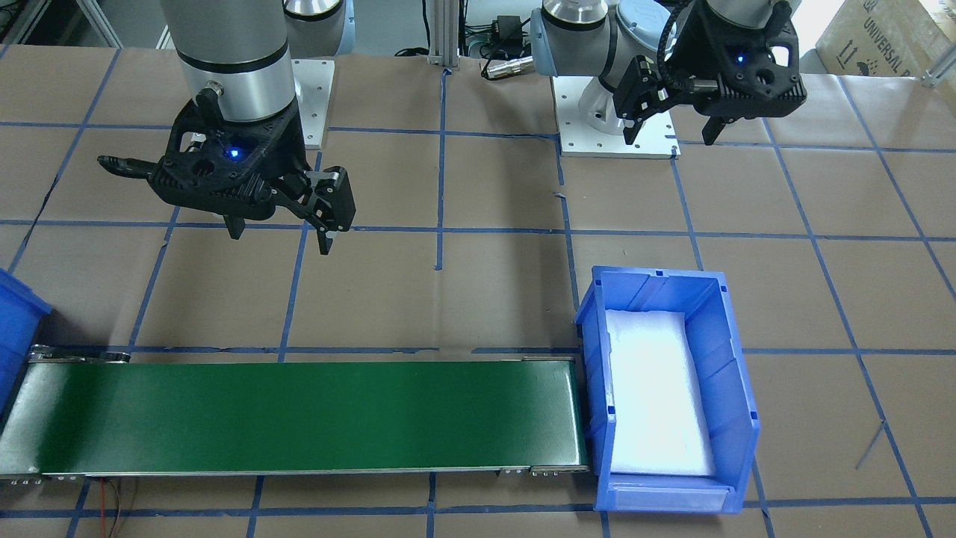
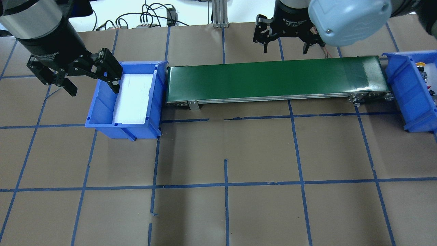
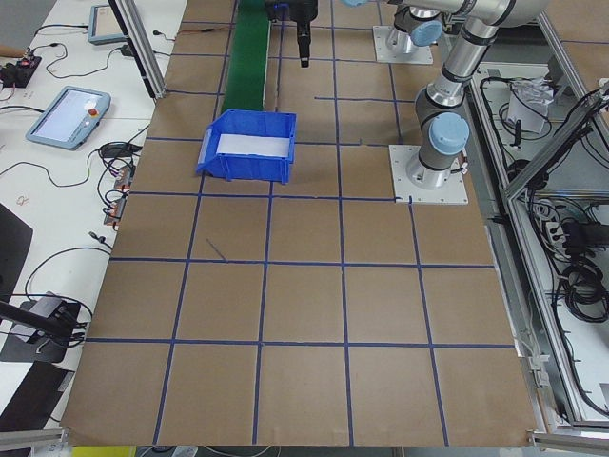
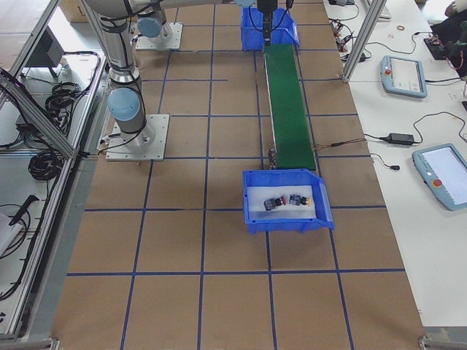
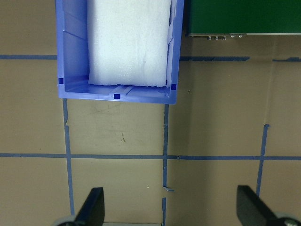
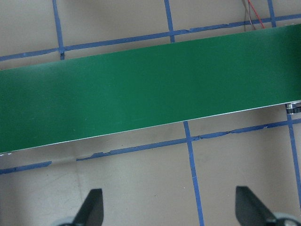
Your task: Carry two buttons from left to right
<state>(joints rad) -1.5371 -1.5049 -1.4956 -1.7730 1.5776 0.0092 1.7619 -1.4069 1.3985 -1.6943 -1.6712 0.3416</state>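
Buttons [image 4: 285,200]? You see both lying in the right bin [image 4: 288,224], past the belt's [image 2: 273,80] end.
— Claws?
— Both released, empty; your right claw [image 2: 285,50] hovers nearer them than the left claw [image 2: 94,90].

Brown table [image 3: 304,305] marked in blue squares
In the exterior left view, a white bench [image 3: 43,195] with a grey tablet [image 3: 65,112] stands at 9 o'clock of the table; black cables [image 3: 571,243] lie at 3 o'clock.
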